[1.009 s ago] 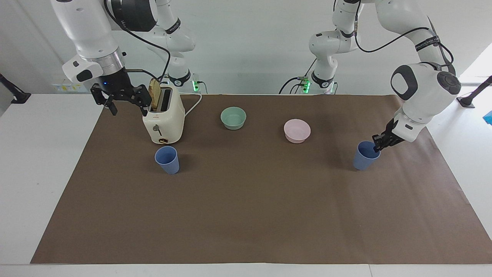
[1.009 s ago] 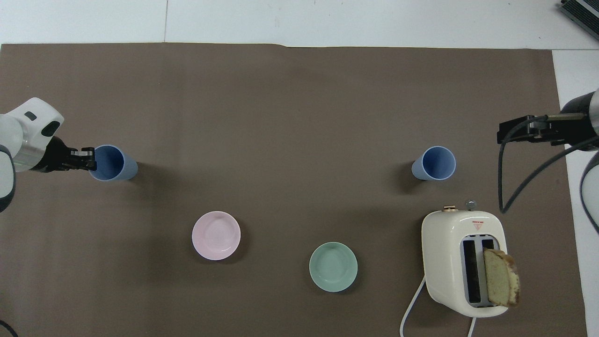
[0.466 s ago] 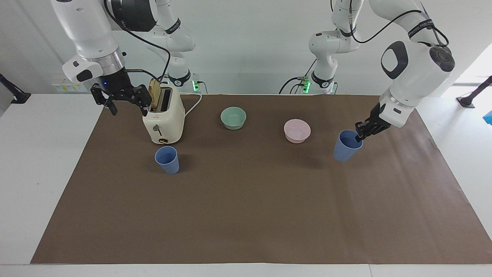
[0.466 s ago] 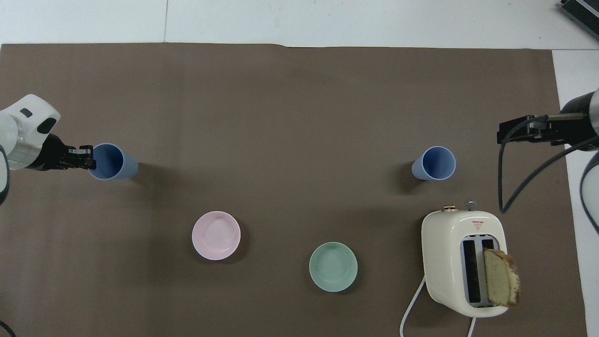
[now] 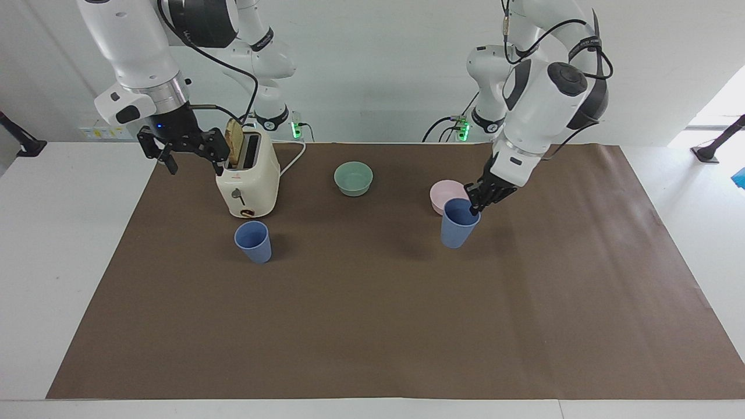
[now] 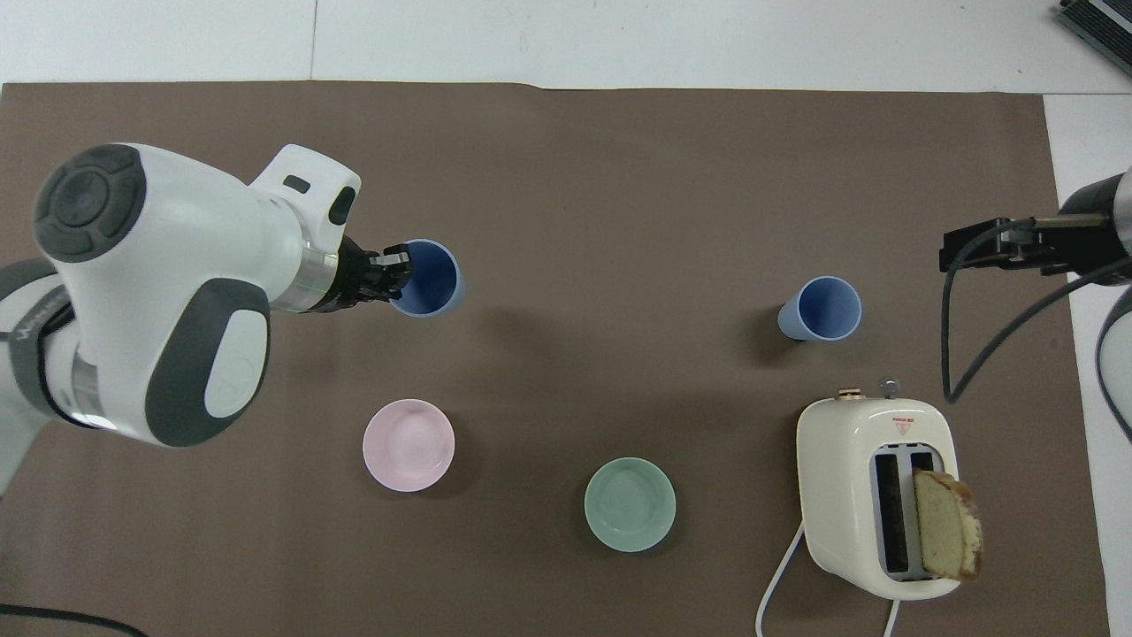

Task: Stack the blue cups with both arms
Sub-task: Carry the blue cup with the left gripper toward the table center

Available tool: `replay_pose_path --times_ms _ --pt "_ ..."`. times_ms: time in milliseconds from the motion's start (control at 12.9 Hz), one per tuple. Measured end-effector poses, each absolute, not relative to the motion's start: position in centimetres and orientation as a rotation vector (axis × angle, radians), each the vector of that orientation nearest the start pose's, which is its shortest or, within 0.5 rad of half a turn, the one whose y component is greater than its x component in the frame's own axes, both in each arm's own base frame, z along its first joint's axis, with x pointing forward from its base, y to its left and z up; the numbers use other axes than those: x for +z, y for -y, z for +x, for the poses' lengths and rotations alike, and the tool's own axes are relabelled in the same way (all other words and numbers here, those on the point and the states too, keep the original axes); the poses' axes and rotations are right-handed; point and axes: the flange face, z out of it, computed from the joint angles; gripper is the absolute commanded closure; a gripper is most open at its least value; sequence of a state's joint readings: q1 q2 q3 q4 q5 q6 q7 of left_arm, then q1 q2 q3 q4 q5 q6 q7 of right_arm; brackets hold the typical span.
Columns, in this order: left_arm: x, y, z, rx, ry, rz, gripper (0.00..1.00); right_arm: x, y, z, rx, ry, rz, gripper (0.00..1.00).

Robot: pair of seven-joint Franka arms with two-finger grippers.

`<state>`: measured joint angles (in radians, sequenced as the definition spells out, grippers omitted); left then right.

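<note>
Blue cups: one pinched at its rim by the left hand, now carried in over the worktop beside the pink bowl | other cup stands by the toaster | right hand waits spread | stacking next.

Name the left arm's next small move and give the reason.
Probably carry on toward the right arm's end: the left gripper grips the rim of a lifted blue cup, while the other blue cup stands in front of the toaster. The right gripper waits.
</note>
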<state>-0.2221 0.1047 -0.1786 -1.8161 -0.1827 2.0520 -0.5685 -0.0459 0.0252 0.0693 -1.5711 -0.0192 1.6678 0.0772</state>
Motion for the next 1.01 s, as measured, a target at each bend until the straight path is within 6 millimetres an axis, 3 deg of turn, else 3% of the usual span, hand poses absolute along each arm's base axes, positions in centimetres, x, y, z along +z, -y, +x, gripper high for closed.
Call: replay_pose_path --times_ms 233,388,621,1009 --pt "45.5 29.8 55.7 -0.033 0.423 -3.342 1.0 61.9 -1.1 57.2 -0.114 -0.083 -3.152 0.0" --pt "43.1 32.3 55.7 -0.006 0.406 -3.344 1.0 61.9 -1.1 57.2 -0.114 -0.083 -3.152 0.0" --pt "40.7 33.7 55.5 0.036 0.386 -3.336 1.0 61.9 -1.1 57.2 -0.114 -0.083 -3.152 0.0" --pt "39.6 34.2 55.0 0.065 0.366 -3.324 1.0 61.9 -1.1 57.2 -0.114 -0.083 -3.152 0.0"
